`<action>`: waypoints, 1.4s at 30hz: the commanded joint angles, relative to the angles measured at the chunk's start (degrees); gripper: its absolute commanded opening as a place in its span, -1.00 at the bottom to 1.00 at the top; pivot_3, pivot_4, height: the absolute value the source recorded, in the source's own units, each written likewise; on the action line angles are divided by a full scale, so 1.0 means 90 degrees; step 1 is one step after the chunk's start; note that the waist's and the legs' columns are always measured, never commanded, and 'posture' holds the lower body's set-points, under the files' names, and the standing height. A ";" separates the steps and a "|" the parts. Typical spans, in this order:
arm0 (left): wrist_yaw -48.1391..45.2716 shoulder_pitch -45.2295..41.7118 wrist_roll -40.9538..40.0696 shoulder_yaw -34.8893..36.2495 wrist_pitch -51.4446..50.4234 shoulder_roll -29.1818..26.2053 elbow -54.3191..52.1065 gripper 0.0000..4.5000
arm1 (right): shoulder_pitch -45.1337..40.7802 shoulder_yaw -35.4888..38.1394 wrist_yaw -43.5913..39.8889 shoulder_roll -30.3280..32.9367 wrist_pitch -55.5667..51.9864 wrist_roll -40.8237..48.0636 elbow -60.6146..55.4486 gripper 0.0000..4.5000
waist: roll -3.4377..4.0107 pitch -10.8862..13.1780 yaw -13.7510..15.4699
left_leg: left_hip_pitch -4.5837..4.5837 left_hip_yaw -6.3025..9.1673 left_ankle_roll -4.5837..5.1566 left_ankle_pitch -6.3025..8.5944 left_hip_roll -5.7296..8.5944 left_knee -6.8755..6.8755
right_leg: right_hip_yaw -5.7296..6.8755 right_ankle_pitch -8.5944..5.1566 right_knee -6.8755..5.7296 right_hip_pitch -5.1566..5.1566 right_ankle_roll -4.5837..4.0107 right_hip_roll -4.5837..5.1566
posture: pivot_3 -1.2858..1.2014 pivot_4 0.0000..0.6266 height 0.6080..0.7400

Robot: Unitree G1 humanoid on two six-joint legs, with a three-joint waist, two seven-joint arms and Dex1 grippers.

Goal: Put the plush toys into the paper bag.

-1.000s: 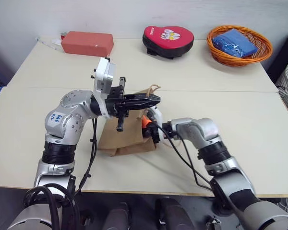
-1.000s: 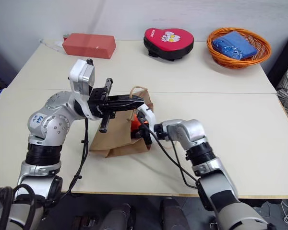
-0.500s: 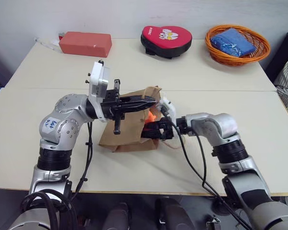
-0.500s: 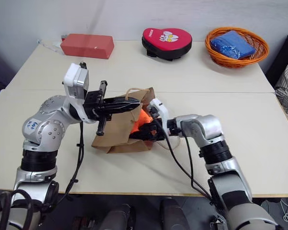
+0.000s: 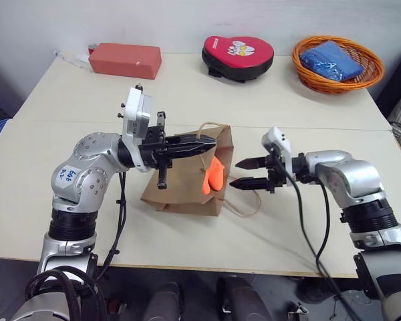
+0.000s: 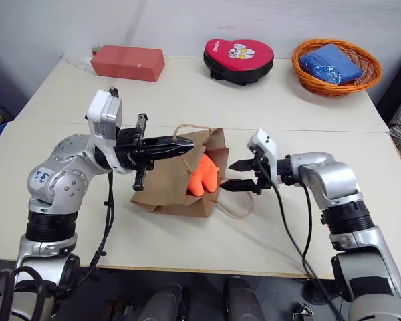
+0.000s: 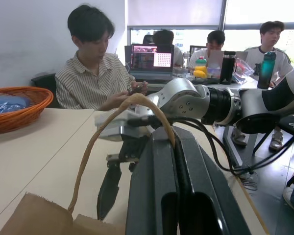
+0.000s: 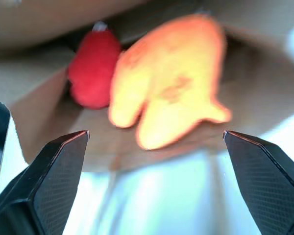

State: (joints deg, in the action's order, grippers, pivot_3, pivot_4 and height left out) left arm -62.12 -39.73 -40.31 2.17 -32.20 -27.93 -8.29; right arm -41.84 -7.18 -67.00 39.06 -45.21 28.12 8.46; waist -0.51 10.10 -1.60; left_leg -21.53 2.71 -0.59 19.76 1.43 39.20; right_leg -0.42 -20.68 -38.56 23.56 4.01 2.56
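Two toys, one bag, mid-table.
Your left gripper (image 6: pixel 190 142) pinches a handle (image 6: pixel 188 127) of the bag (image 6: pixel 167 190); inside its mouth sit one orange toy (image 6: pixel 202 175) and one red toy (image 8: pixel 94 68). Your right gripper (image 6: pixel 235 175) hangs spread just beside.

Brown paper bag (image 6: pixel 166 194) on its side — orange plush (image 6: pixel 202 175) at mouth, red plush (image 8: pixel 93 68) deeper inside.

place: shared office or lab workroom | evidence: people (image 7: pixel 95 78) seated at desks beyond the left gripper (image 7: pixel 174 161), an open laptop (image 7: pixel 152 58) and drink bottles (image 7: pixel 266 68) among them, large windows (image 7: pixel 174 12) behind | bench: plain pale tables (image 5: pixel 187 87) pushed together
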 commanded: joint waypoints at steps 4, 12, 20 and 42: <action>0.0007 -0.0017 -0.0157 0.0132 -0.0012 -0.0081 -0.0228 -1.00 | 0.0361 0.0156 -0.0125 0.0996 -0.0650 -0.0149 0.0123 0.99 | 0.0000 0.0000 0.0022 | 0.0000 0.0001 0.0000 0.0000 0.0000 -0.0001 | 0.0001 0.0000 0.0005 -0.0002 0.0000 0.0000 | 0.03 -0.52 1.00; 0.0051 -0.0018 -0.0162 0.0126 -0.0051 -0.0084 -0.0248 -1.00 | 0.1320 0.0262 0.0395 0.0695 -0.2586 0.0628 -0.0957 0.99 | -0.0001 -0.0001 -0.0001 | 0.0006 -0.0002 0.0000 0.0000 -0.0005 -0.0001 | -0.0003 0.0000 0.0002 -0.0007 0.0000 -0.0004 | 0.03 -0.52 1.00; 0.0101 -0.0008 -0.0147 0.0108 -0.0084 -0.0082 -0.0300 -1.00 | 0.1288 0.0951 0.1298 -0.0422 -0.3479 0.1232 -0.1260 0.29 | -0.0003 -0.0002 0.0005 | 0.0011 -0.0001 0.0000 0.0000 -0.0006 -0.0001 | -0.0003 0.0000 -0.0003 -0.0009 0.0000 -0.0005 | 0.03 -0.52 1.00; 0.0059 -0.0028 -0.0135 0.0145 -0.0034 -0.0111 -0.0197 -1.00 | 0.1793 0.1421 0.1609 0.0912 -0.3743 0.1766 -0.2368 -0.13 | -0.0002 -0.0001 0.0164 | 0.0005 -0.0001 0.0003 0.0001 0.0000 -0.0006 | -0.0003 0.0000 0.0013 -0.0009 0.0000 0.0000 | 0.03 -0.52 1.00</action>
State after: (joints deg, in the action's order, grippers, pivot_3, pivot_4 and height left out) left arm -61.51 -39.68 -40.42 2.22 -33.20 -28.57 -8.63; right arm -26.18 4.95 -52.81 45.94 -77.55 42.40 -10.98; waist -0.53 10.09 -0.12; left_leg -21.49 2.69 -0.56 19.78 1.44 39.15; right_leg -0.45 -20.68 -38.46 23.48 4.01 2.56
